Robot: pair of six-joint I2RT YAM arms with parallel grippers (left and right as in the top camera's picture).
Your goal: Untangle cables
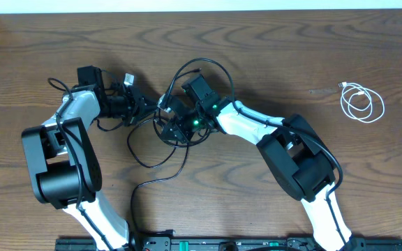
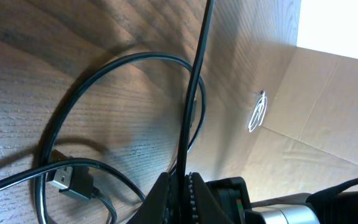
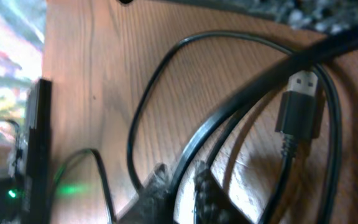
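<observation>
left hand (image 2: 179,184) and right hand (image 3: 179,184) are each clamped on the black cables (image 2: 197,74), the tangle lying between them.

Left claw (image 2: 179,182) pinched on black cable (image 2: 194,93); right claw (image 3: 180,180) seemingly likewise; arms angled inward.

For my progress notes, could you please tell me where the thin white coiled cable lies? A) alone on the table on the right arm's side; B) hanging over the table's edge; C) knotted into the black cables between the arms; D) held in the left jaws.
A: the thin white coiled cable lies by itself on the brown wooden table, well apart from the tangled black cables.
</observation>
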